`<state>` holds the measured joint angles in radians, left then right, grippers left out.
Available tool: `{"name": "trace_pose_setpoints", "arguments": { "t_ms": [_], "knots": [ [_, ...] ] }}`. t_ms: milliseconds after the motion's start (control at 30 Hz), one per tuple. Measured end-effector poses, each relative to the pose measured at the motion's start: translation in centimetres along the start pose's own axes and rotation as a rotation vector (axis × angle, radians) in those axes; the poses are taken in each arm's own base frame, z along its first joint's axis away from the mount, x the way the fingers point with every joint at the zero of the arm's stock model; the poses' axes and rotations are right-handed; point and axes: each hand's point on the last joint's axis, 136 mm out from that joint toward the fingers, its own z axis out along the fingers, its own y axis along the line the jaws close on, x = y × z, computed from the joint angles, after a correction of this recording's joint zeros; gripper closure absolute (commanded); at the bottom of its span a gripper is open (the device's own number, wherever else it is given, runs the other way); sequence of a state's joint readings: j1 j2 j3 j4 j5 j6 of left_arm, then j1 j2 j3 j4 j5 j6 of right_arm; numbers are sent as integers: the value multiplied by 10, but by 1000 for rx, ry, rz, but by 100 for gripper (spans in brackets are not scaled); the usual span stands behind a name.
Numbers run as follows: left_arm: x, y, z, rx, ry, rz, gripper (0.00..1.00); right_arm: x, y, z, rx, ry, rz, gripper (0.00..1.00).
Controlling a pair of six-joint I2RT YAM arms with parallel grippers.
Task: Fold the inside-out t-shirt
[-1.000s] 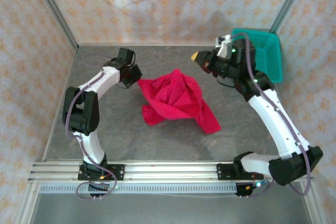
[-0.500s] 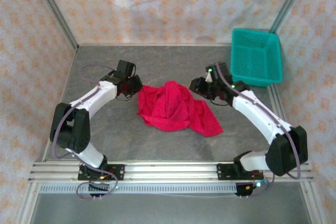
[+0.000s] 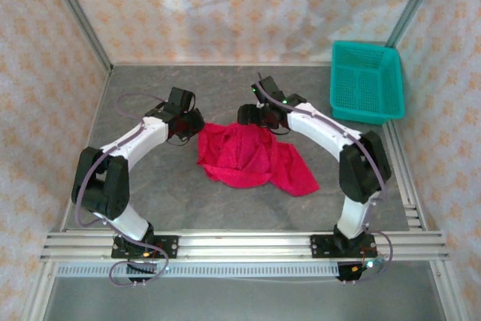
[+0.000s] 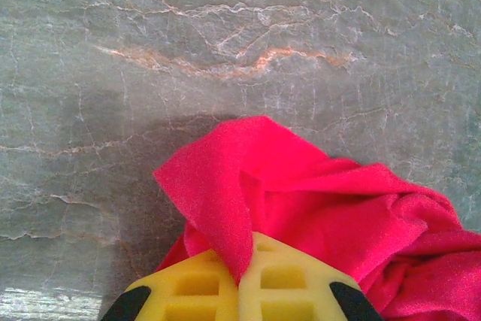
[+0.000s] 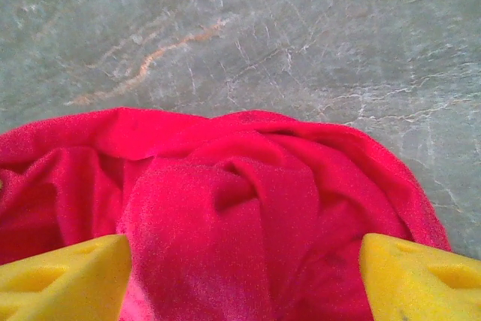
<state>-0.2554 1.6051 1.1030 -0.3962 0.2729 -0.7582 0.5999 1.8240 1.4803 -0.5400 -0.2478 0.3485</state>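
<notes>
1 t-shirt (image 3: 252, 157) | 1 basket (image 3: 365, 46) | 2 tools: left tool (image 4: 240, 285) pinching t-shirt, right tool (image 5: 245, 264) spread apart

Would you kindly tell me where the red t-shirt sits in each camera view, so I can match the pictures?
Top external: t-shirt crumpled mid-table, left claw at its left corner, right claw at its far edge.
Left wrist: t-shirt lower right, a fold pinched in the shut left claw.
Right wrist: t-shirt across the lower half, straddled by the open right claw.
Shared landmark: the grey veined table around the cloth.
</notes>
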Motion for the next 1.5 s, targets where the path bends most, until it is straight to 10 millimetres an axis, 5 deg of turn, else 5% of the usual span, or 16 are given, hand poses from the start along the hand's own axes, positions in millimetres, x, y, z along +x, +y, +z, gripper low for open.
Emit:
{"name": "trace_pose_setpoints", "arguments": {
  "t_ms": [200,400,567,667,800,900,967,1100,1167,1267,1400,1500],
  "knots": [
    [-4,4,-1,-7,-5,-8,100,6,6,0,-14,40,-12,97],
    [-34,29,-6,-28,-48,-85,100,-24,18,-35,-50,-23,-1,100],
    [-72,72,-16,-67,-112,-206,100,-73,-10,-116,-111,-196,112,100],
    [-78,89,-19,-79,-135,-247,100,-94,-28,-173,-139,-323,164,100],
    [-57,99,-19,-80,-128,-255,100,-80,-29,-220,-192,-415,155,100],
    [-34,114,-15,-98,-109,-272,100,-47,-49,-208,-176,-380,182,100],
    [-18,122,-13,-115,-91,-270,98,-20,-73,-176,-132,-302,226,100],
    [0,106,-18,-123,-92,-181,51,45,-106,-106,-84,-93,308,100],
    [4,82,-33,-109,-121,-95,35,79,-116,-86,-68,-3,340,100],
    [-4,41,-65,-51,-198,28,28,107,-124,-74,-60,59,364,100],
    [-12,-22,-102,96,-261,158,25,113,-125,-77,-73,40,359,100],
    [9,-71,-102,215,-204,280,25,112,-124,-81,-84,10,358,100]
  ]
}}
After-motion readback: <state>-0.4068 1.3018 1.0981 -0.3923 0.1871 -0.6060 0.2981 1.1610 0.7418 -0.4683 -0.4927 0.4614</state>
